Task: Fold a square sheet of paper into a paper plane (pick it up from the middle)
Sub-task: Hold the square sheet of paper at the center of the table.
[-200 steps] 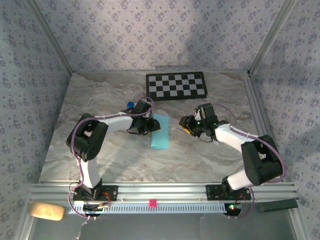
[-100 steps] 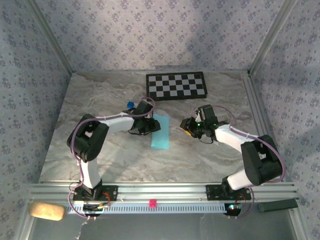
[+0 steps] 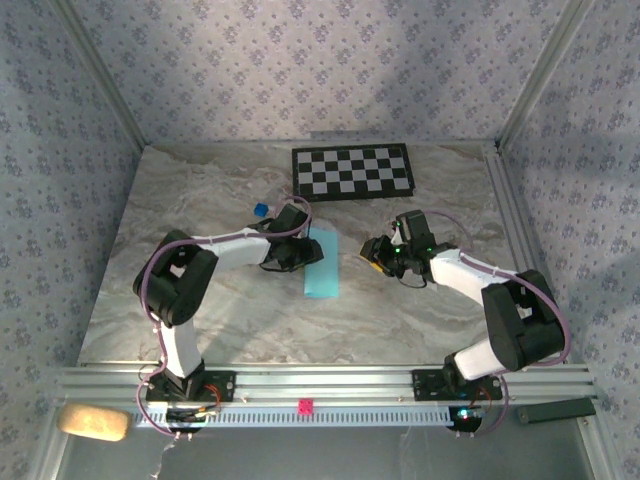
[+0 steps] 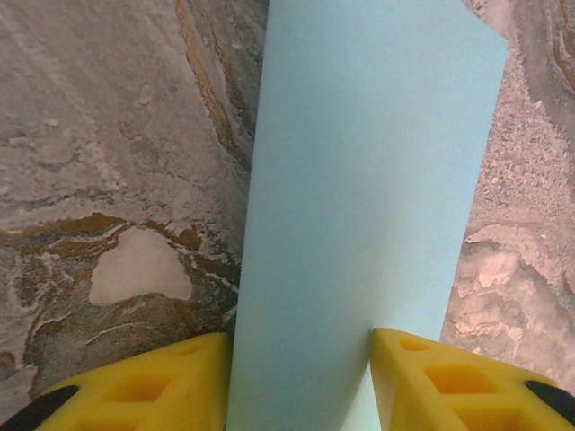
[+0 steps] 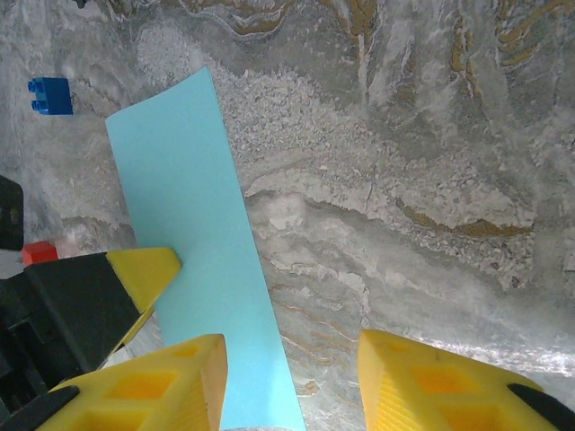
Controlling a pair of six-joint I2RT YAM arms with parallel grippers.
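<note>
Paper first: the square sheet of paper (image 3: 320, 263) lies near the middle of the table (image 3: 200, 310) as a long narrow strip running from 12 to 6 o'clock, so we judge it to be doubled over already. No nose or wing shape shows, and we place the task at the centre-crease step, early on.

The left gripper (image 3: 296, 252) sits at the strip's 9 o'clock edge. In the left wrist view its jaws stand apart and the blue strip fills the whole gap between the yellow fingers (image 4: 144, 386). Whether they pinch its edges or merely straddle it, we cannot tell from that angle. The right gripper (image 3: 377, 256) hovers at the strip's 3 o'clock, clearly apart from it. Its claw is released, with bare marble and the paper's near end between the fingers in its own wrist view.

The checkerboard (image 3: 352, 172) lies off at 12 o'clock and the small blue cube (image 3: 260, 210) at 10 o'clock, both clear of the work.

Next, as we read it, the crease wants firming, and then the sheet must be opened so the corners at one end can be turned in to that line. That calls for one claw to pin the strip flat while the other lifts a single layer without dragging the thin sheet across the smooth top
</note>
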